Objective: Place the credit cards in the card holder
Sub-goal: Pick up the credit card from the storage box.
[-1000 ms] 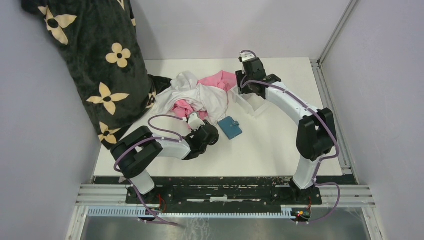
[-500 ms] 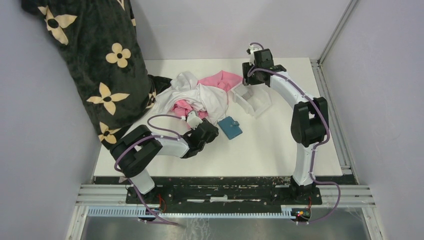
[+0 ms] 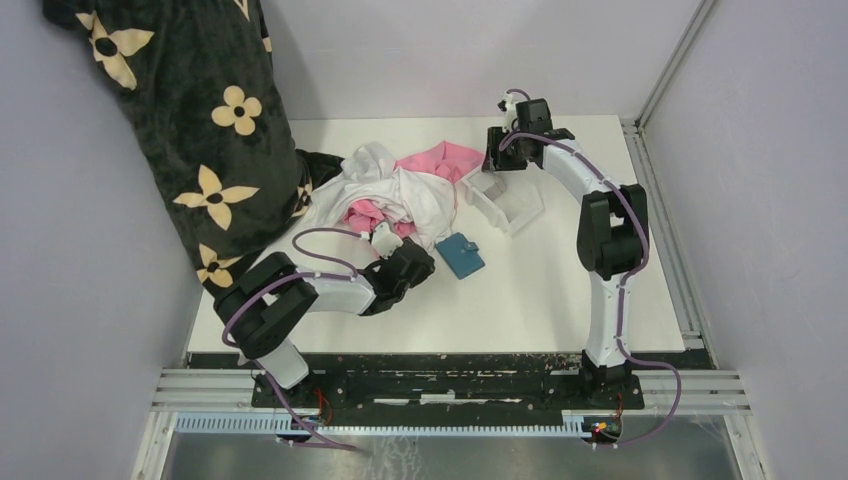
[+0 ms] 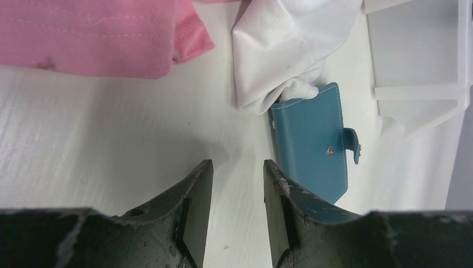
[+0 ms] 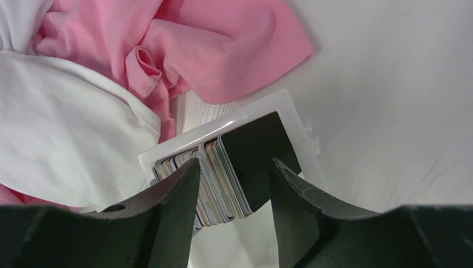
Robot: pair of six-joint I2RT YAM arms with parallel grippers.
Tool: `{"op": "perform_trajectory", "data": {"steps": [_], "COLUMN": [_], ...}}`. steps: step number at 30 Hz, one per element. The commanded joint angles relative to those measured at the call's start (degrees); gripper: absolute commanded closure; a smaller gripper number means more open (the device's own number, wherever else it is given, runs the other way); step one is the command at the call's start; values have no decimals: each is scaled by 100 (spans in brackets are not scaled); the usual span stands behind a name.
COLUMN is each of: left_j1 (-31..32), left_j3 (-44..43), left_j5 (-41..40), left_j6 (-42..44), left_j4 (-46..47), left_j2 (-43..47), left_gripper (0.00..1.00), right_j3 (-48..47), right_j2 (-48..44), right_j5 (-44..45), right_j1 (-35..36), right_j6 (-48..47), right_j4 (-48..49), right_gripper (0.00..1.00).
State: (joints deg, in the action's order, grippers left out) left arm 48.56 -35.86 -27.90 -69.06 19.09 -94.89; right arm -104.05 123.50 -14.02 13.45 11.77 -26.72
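Left arm folded low; left tool [image 4: 237, 164] released, jaws apart over the bench [image 3: 540, 290]. The card holder [image 4: 309, 145] lies closed at its 2 o'clock, far corner touching white cloth [image 4: 290, 50]. Right arm stretched far; right tool [image 5: 234, 163] released above credit cards [image 5: 215, 187] standing in clear tray [image 5: 184, 137]. Bench open at holder's 5 o'clock.

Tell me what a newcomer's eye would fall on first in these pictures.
First, the black cloth with cream flowers draped down the far-left wall onto the table. Next, the heap of pink and white clothes at mid-table, with the teal card holder lying shut at its near edge. Then the right gripper, jaws apart, over the credit cards standing on edge in a clear tray.
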Motion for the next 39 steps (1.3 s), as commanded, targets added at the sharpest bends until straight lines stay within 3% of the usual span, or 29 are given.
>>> {"op": "perform_trajectory", "data": {"steps": [1, 10, 23, 39], "left_j1": [-27, -110, -873, -997], "left_j3": [-201, -1164, -3234, -4218], "left_j5": [2, 135, 1595, 2359], "left_j6": [314, 858, 820, 296], "left_j4": [-824, -1114, -851, -786], "left_j2": [420, 570, -1397, -2552], "left_gripper": [53, 53, 54, 55], "right_j3": [-317, -267, -187, 130], "right_j2": [121, 281, 355, 112], "right_j5": [-443, -690, -894, -1067], "right_j1": [-74, -187, -309, -313], "right_j6": [173, 259, 348, 513], "right_j4": [132, 140, 97, 255], "right_gripper": [46, 47, 51, 69]}}
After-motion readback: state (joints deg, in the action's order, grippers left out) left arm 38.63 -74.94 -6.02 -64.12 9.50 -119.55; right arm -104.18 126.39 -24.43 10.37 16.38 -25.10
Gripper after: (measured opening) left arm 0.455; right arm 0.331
